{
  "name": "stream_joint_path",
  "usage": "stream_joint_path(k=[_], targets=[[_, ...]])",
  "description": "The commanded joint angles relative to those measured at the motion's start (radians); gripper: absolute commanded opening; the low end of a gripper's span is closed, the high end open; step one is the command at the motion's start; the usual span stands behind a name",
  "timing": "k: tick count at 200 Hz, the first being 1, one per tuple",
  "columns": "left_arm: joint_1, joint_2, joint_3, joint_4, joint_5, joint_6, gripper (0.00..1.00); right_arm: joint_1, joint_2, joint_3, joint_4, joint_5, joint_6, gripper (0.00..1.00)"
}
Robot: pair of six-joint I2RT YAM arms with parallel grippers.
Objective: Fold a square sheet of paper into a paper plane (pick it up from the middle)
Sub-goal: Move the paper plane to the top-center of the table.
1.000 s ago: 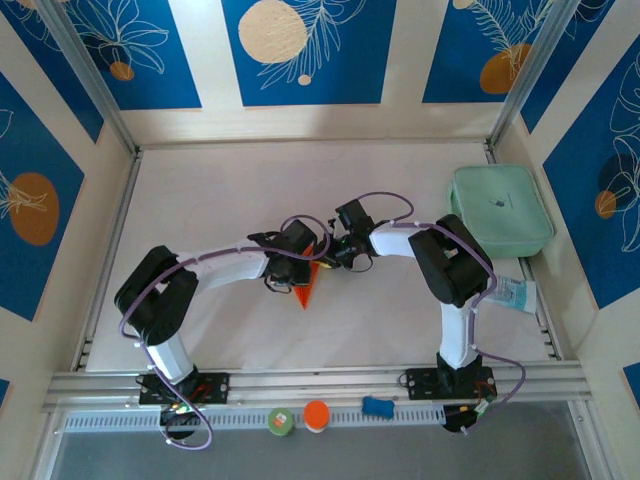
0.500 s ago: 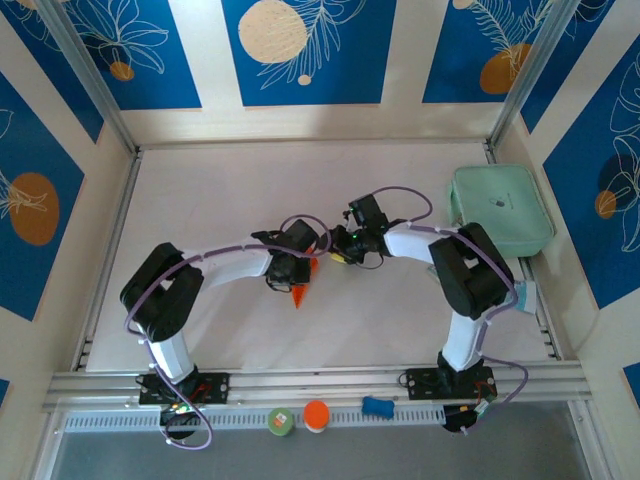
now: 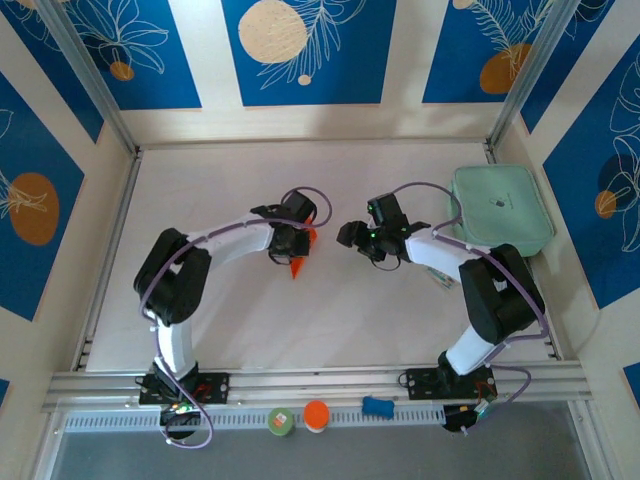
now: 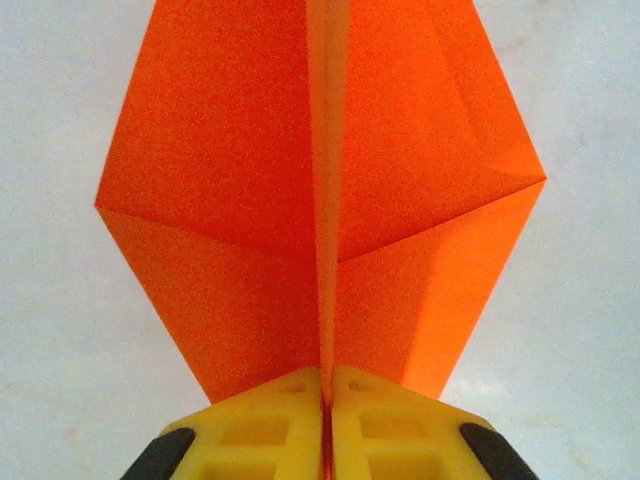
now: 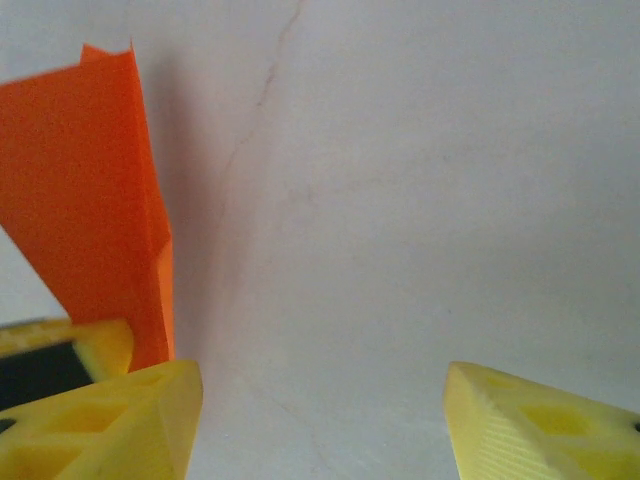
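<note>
Paper plane (image 3: 297, 265) sits just left of the middle of the table (image 3: 230, 330), nose aimed at about six o'clock toward the arm bases, pinched by my left gripper (image 3: 291, 248). On the left wrist camera the plane (image 4: 320, 200) spreads a wing either side of a raised centre fold. The left gripper (image 4: 325, 425) has its yellow jaws pressed together on that fold at the six o'clock edge.

My right gripper (image 3: 349, 236) sits at three o'clock of the plane, apart from it, jaws spread and holding nothing. Its own camera shows the right gripper (image 5: 320, 400) over bare table, with the plane (image 5: 90, 200) off at nine o'clock.

I judge the folding about done, so what matters is a tidy finish. I'd grip the centre fold only, spare the wings, lower the plane flat before letting go, and steer the right arm wide toward the mint-green case (image 3: 500, 208) at two o'clock.
</note>
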State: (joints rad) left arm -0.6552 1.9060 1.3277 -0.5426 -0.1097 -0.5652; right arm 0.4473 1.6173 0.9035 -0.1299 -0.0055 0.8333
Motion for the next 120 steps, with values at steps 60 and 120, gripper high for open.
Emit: stream_joint_path(k=[60,120], targets=[[0.029,0.114,0.119,-0.061,-0.028,0.035,0.22,-0.002,-0.008,-0.020,-0.034,-0.010,-0.010,0.65],[0.030,0.144,0.137,-0.072,-0.028,0.037,0.25,-0.002,0.005,-0.010,-0.036,-0.018,-0.010,0.64]])
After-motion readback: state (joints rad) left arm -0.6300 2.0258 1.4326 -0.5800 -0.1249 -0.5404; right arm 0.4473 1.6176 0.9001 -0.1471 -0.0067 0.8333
